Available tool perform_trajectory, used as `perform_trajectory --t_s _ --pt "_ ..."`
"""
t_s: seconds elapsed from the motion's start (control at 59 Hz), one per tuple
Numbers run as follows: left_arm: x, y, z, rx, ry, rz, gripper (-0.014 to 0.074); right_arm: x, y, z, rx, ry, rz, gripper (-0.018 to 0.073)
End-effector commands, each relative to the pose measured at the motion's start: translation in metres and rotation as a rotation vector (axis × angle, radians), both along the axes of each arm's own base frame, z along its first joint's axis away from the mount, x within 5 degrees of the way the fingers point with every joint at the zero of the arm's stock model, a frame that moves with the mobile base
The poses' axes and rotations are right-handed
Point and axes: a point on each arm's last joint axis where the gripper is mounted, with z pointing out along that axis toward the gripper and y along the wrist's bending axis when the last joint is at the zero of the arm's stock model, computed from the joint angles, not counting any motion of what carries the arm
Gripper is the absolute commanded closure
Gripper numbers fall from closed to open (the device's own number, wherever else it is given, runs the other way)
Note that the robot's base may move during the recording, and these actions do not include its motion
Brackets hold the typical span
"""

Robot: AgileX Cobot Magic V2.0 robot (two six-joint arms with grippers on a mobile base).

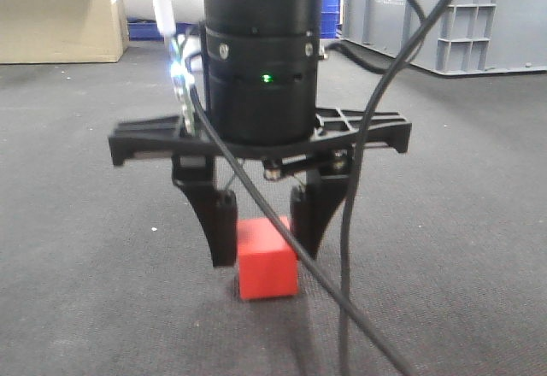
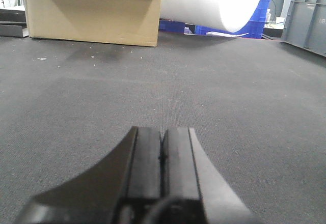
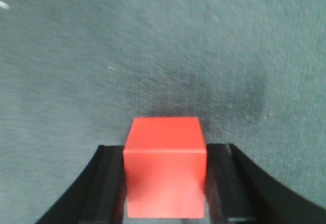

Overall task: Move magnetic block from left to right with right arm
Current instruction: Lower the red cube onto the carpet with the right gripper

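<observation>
Right fingers (image 3: 104, 183) sit tight against both side faces of the red block (image 3: 165, 168) in the right wrist view, no gap visible either side, so pinching it, spread only to the cube's width. Front view agrees less cleanly: the right gripper (image 1: 263, 231) straddles the block (image 1: 267, 261), the cube sits slightly forward of the fingers (image 1: 220, 226), contact hard to confirm there. The block's bottom is at or just off the dark carpet floor (image 1: 85, 290); cannot tell if lifted. Judgement: the block looks small, rigid, light, with smooth matte faces and sharp edges, so flat parallel sides give a good pad grip at 3 and 9 o'clock; a magnet may tug toward metal nearby, and smooth faces could slip if held low. Left gripper (image 2: 162, 158) fingers pressed together, holding nothing, hovering over bare floor. Cardboard box (image 2: 91, 10) at 11 o'clock, grey crates (image 1: 444, 17) at 1 o'clock, cable (image 1: 346, 248) hanging across the right arm.
</observation>
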Motion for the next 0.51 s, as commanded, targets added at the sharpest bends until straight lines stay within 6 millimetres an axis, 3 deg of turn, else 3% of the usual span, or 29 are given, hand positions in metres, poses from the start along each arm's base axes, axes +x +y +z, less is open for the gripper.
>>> perform_trajectory --t_s 0.0,0.491 --pt "-0.0014 0.0 0.0062 -0.005 -0.094 -0.001 0.0713 -0.0004 0.0004 0.0257 0.066 -0.046 -0.004 0.0368" --pt "-0.0014 0.0 0.0062 -0.005 -0.094 -0.001 0.0713 -0.0023 0.0025 0.0254 0.105 -0.003 -0.032 0.0363"
